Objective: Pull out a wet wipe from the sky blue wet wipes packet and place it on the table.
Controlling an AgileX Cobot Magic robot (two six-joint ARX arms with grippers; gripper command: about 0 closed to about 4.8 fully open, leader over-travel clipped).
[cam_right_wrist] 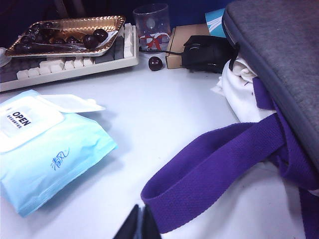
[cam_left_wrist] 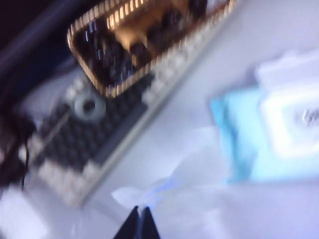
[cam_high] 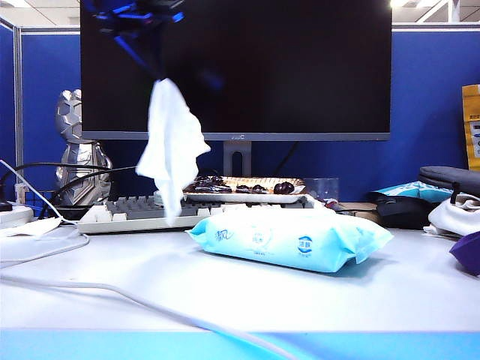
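A: State the condition of the left tool [cam_left_wrist: 138,219].

B: Its jaws are together, clamped on the top edge of the wet wipe [cam_high: 172,146]. In the exterior view the tool is a blurred dark shape high in front of the monitor [cam_high: 300,67], and the wipe hangs limp from it, clear of the surface [cam_high: 375,292].

A: Position of the wipe relative to the sky blue wet wipes packet [cam_high: 292,238]?

B: Above and to the left of it, not touching. The lower tip of the wipe hangs in front of the keyboard [cam_high: 127,210]. The packet lies flat on the surface; the right wrist view shows its white flap lifted.

A: And the right tool [cam_right_wrist: 139,221]?

B: Jaws together, holding nothing. It sits low over the surface, near a purple strap [cam_right_wrist: 214,164] and a grey bag [cam_right_wrist: 279,59], well apart from the packet.

A: Other items?

B: A gold tray [cam_right_wrist: 65,35] of dark fruit rests on the keyboard.
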